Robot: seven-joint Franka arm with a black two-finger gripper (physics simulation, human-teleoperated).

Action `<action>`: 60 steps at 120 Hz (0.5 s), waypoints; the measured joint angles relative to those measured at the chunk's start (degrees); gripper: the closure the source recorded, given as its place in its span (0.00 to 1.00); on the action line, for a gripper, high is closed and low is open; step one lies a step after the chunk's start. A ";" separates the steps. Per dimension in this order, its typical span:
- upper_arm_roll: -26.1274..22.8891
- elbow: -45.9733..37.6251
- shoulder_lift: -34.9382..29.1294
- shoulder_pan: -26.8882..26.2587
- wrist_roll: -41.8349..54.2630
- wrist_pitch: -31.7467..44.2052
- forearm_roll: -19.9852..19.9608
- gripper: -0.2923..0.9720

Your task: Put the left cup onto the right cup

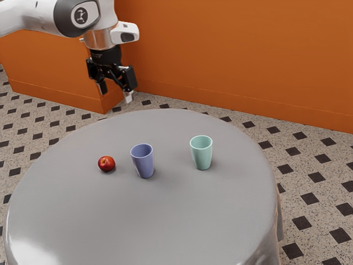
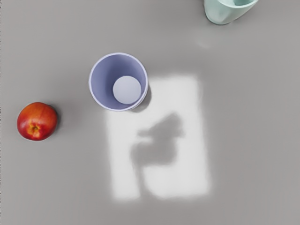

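Gripper [image 1: 115, 93] hangs in the upper left of the exterior view, high above the far edge of the table. Its two black fingers are spread apart with nothing between them, so it is released and carries nothing.

Behind it an orange wall [image 1: 248, 49] fills the top of the frame. Below that, a speckled floor with black diamond tiles [image 1: 320, 165] runs down the right side. The round grey table [image 1: 165, 221] takes up the lower middle and left.

The purple cup [image 1: 143, 160] stands near the middle of the frame, upright with its mouth open upward. The green cup [image 1: 201, 152] stands toward the exterior view's right of it, also upright and mouth up, apart from it with bare tabletop between them. I take the purple one as the left cup to be moved and the green one as its target. A small red apple [image 1: 106, 163] lies near the purple cup on its other side, not touching it.

The coming move turns on one relation. From the gripper, the purple cup lies down and toward the frame's right, well below the fingers. In the wrist view I look almost straight into its mouth and see its pale inner base. Its long axis is therefore vertical, roughly in line with a downward approach. The hand's shadow [image 2: 159, 140] falls on a bright patch just beside the cup, so a short sideways shift and a long descent seem needed. The apple is close enough to be nudged if the fingers come down on that side.
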 joint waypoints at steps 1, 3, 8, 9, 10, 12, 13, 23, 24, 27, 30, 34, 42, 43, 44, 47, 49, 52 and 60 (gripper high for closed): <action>0.00 0.00 0.01 0.07 0.01 0.01 0.00 0.23; 0.00 -0.01 0.02 0.23 0.03 0.02 0.01 0.23; 0.00 -0.06 0.03 0.66 0.07 0.06 0.03 0.23; 0.00 -0.06 0.05 0.76 0.08 0.07 0.03 0.23; 0.00 -0.07 0.06 0.85 0.09 0.07 0.03 0.23; 0.00 -0.08 0.08 1.05 0.11 0.09 0.03 0.23; 0.00 -0.08 0.09 1.15 0.12 0.09 0.04 0.23; 0.01 -0.27 0.12 2.13 0.18 0.30 0.05 0.23; 0.01 -0.30 0.12 2.22 0.19 0.32 0.05 0.23; 0.01 -0.36 0.16 2.49 0.20 0.40 0.04 0.23; 0.01 -0.42 0.21 2.75 0.22 0.47 0.03 0.23; 0.01 -0.54 0.32 3.04 0.24 0.64 0.02 0.23; 0.01 -1.08 0.54 3.45 0.28 1.11 -0.03 0.23; 0.01 -1.11 0.58 3.48 0.29 1.16 -0.04 0.23; 0.01 -1.15 0.62 3.50 0.29 1.22 -0.04 0.23; 0.02 -1.21 0.81 3.55 0.30 1.37 -0.05 0.23; 0.02 -1.25 0.92 3.55 0.31 1.47 -0.06 0.23; 0.02 -1.29 1.06 3.50 0.32 1.60 -0.07 0.23; 0.06 -1.33 1.51 3.12 0.34 1.90 -0.18 0.23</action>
